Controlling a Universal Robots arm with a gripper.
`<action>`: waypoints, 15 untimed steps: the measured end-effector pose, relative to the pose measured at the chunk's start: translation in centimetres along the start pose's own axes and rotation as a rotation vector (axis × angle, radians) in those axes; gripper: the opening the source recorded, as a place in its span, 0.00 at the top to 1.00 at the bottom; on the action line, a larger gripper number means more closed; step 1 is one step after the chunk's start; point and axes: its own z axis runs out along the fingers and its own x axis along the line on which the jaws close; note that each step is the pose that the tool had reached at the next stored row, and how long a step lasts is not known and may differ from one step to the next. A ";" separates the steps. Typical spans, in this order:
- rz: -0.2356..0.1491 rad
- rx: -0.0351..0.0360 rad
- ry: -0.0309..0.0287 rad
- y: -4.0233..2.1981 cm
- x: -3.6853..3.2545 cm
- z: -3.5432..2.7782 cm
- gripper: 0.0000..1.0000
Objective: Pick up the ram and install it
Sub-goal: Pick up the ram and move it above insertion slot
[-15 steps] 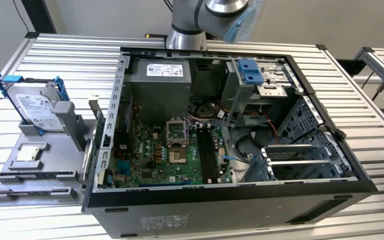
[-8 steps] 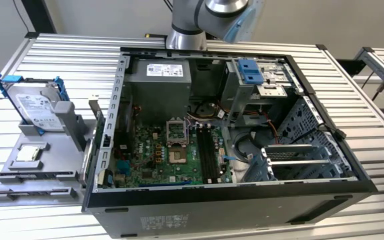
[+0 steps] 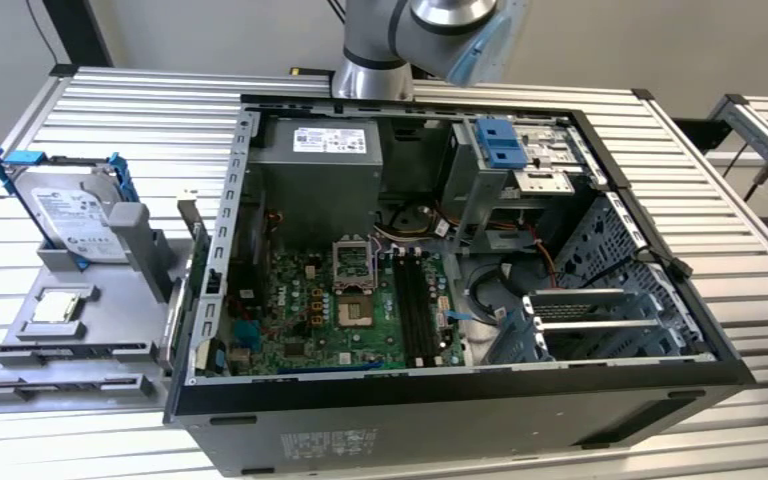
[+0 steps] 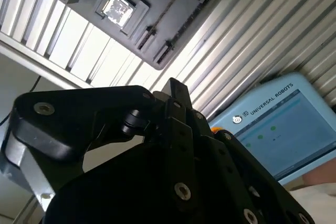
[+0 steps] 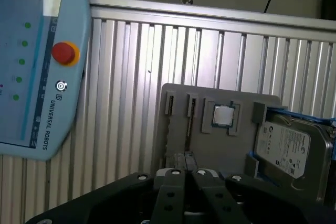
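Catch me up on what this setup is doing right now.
A robot arm is raised behind an open computer case on a slatted table. Its gripper is up in the air, facing a grey tray beside the case that carries a hard drive and a processor chip. The gripper touches nothing on the tray, and I cannot tell whether the ram lies in the tray's long slots or is already taken.
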 end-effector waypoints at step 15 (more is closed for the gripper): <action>0.000 0.0000 -0.0003 0.00 0.01 0.00 0.00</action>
